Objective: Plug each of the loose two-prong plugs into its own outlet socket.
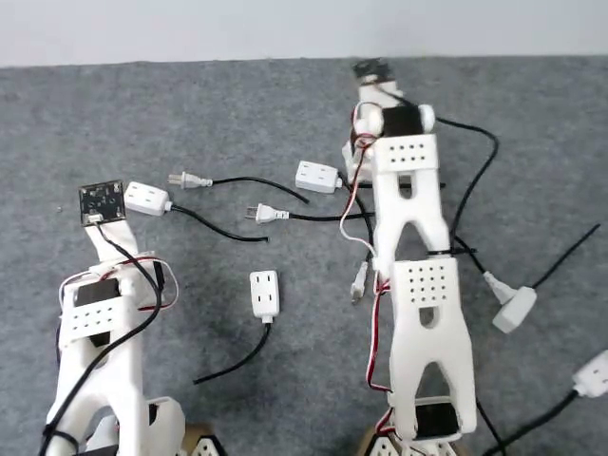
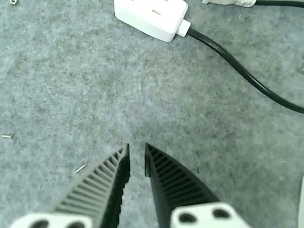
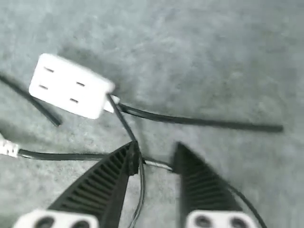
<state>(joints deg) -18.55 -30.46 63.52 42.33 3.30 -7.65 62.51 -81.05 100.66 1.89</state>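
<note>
Three white outlet sockets lie on the grey carpet: one [image 1: 147, 198] beside my left wrist [image 1: 102, 202], one [image 1: 317, 177] near the right arm [image 1: 408, 199], one [image 1: 264, 293] in the middle. Two loose two-prong plugs [image 1: 190, 180] [image 1: 267, 214] lie between them on black cords. My left gripper [image 2: 137, 149] hovers low over bare carpet, short of the socket [image 2: 152, 16], open by only a narrow gap and holding nothing. My right gripper [image 3: 156, 149] is open, straddling thin black cords [image 3: 141, 175] just short of a socket [image 3: 71, 85].
A third white plug [image 1: 359, 282] lies beside the right arm. Two white adapters [image 1: 513, 307] [image 1: 594, 372] on black cords sit at the right edge. Black cords [image 1: 233, 366] trail across the carpet. A pale wall borders the far side.
</note>
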